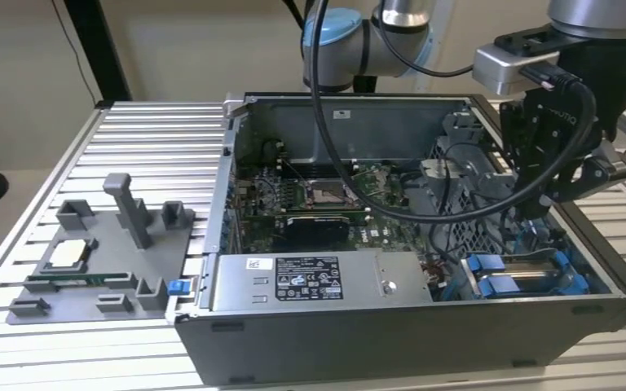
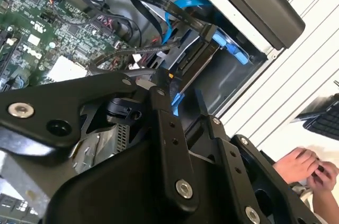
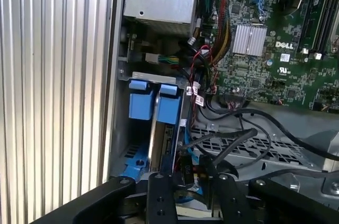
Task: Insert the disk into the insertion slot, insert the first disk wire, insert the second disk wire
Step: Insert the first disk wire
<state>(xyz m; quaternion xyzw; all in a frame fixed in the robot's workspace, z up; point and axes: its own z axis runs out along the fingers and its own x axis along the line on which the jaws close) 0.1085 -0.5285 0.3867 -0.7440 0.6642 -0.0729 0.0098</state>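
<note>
The disk (image 3: 160, 138) stands on edge in its bright blue frame (image 3: 150, 105), down inside the insertion slot (image 3: 119, 128) at the case's front corner on the exterior view's right (image 1: 525, 275). My gripper (image 1: 544, 202) reaches down into the case just above that bay. In both wrist views its black links reach towards the disk's end (image 3: 188, 173), beside a blue tip (image 2: 177, 100). A black flat wire (image 2: 159, 5) and a blue wire (image 2: 185, 2) run to a black plug (image 2: 197, 60) at the disk. Nothing is held between the gripper's open tips.
The open computer case (image 1: 400, 342) holds a motherboard (image 1: 324, 195), a power supply (image 1: 313, 281) and loose cable bundles (image 3: 212, 28). A grey parts fixture (image 1: 107, 261) lies on the slatted table (image 1: 150, 130). A person's hands (image 2: 307, 168) rest beyond the table.
</note>
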